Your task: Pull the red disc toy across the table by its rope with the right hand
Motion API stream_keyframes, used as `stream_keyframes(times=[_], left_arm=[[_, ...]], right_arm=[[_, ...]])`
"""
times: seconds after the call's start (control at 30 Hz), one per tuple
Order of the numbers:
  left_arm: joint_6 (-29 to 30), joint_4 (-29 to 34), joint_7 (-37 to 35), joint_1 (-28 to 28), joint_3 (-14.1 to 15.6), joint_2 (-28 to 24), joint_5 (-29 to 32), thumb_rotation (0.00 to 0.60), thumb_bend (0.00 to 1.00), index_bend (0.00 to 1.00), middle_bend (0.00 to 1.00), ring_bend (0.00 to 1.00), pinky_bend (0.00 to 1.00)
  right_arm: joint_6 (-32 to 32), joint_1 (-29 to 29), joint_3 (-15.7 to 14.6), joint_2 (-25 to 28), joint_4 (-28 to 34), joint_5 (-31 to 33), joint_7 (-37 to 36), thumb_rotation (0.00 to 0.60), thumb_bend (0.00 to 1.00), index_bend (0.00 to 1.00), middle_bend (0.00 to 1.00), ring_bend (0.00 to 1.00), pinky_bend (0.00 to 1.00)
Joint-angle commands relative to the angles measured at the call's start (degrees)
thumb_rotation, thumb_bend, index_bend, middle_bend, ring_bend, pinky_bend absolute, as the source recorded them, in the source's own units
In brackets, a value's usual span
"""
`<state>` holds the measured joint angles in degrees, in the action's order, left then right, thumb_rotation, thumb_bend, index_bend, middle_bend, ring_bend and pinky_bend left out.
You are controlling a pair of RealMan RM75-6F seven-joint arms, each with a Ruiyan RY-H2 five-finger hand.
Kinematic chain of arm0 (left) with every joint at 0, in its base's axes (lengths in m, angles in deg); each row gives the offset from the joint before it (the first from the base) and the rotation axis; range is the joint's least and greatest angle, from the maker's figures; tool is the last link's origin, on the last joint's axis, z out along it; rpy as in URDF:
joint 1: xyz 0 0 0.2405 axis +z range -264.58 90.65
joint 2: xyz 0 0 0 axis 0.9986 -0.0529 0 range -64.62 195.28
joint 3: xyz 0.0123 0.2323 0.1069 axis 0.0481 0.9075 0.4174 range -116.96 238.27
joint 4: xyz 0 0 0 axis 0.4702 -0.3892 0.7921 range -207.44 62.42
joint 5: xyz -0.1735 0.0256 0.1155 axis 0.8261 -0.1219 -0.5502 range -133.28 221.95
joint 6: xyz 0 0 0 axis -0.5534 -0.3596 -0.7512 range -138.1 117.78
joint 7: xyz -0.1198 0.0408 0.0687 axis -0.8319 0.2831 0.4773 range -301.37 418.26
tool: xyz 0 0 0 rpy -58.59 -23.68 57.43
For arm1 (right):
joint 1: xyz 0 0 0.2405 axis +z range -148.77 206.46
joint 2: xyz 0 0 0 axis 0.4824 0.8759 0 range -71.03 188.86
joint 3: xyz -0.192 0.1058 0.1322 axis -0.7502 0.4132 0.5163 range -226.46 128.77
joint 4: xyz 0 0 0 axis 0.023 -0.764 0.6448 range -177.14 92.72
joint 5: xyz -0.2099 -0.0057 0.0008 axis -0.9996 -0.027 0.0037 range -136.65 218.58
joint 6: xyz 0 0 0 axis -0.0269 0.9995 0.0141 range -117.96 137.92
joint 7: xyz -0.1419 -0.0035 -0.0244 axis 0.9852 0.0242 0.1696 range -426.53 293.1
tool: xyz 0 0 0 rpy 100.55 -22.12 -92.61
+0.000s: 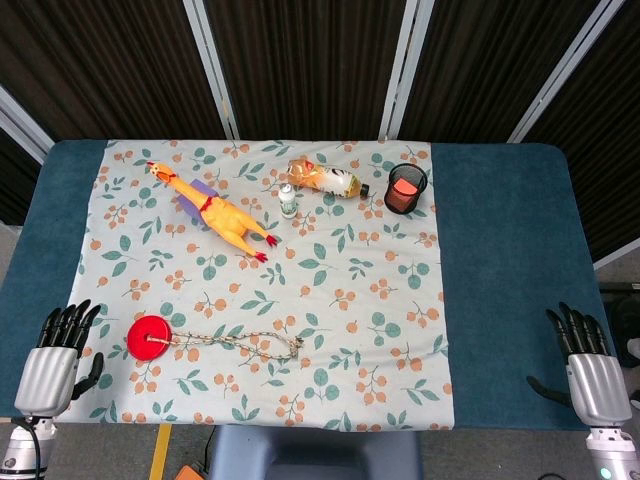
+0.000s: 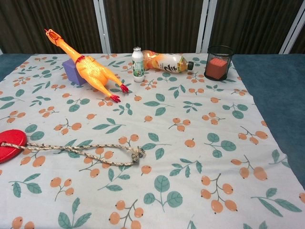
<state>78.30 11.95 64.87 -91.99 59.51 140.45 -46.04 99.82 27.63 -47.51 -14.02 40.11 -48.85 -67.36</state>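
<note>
The red disc toy [image 1: 150, 337] lies flat on the patterned cloth near its front left; the chest view shows the red disc toy [image 2: 11, 144] cut by the left edge. Its braided rope [image 1: 240, 343] runs rightward from the disc and ends in a knotted loop [image 2: 137, 153] near the cloth's middle. My right hand [image 1: 588, 366] hovers at the table's front right corner over the blue cover, fingers apart, holding nothing, far from the rope. My left hand [image 1: 56, 357] hovers at the front left edge, also empty with fingers spread. Neither hand shows in the chest view.
A yellow rubber chicken [image 1: 212, 208] leans on a purple block [image 2: 74, 70] at the back left. A small white bottle [image 1: 288, 201] stands mid-back, beside a lying drink bottle [image 1: 328, 178]. A black mesh cup [image 1: 406, 188] with an orange block stands at the back right.
</note>
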Motion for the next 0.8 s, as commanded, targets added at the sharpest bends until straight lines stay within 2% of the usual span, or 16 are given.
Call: stream_keyframes(times=[0.03,0.47,0.67,0.8], left_arm=[[-0.03,0.16,0.24,0.02,0.08,0.04,-0.02,0.6,0.52,0.0,0.04,0.0,0.03],[-0.33,0.53,0.88,0.05,0.27,-0.12,0.08,0.6,0.52,0.0,0.04,0.0,0.03],[-0.07,0.86,1.05,0.05,0.18,-0.39,-0.07,0.6,0.52,0.0,0.04,0.0,0.03],[0.51,1.04,1.37,0.59,0.5,-0.41,-0.14,0.6,0.52,0.0,0.04,0.0,0.03]], right_arm=[[-0.2,0.08,-0.06,-0.07,-0.18,0.04,-0.07,0.6,0.0,0.0,0.0,0.0,0.0],[-1.63,1.99,0.19,1.66,1.55,-1.37,1.28,0.6,0.0,0.0,0.0,0.0,0.0],[-6.53,7.52,1.29,5.73,10.02,-5.13,6.58,0.6,0.0,0.0,0.0,0.0,0.0],[-16.59,14.85,3.01,9.7,19.89,-6.19,12.71,0.6,0.0,0.0,0.0,0.0,0.0]])
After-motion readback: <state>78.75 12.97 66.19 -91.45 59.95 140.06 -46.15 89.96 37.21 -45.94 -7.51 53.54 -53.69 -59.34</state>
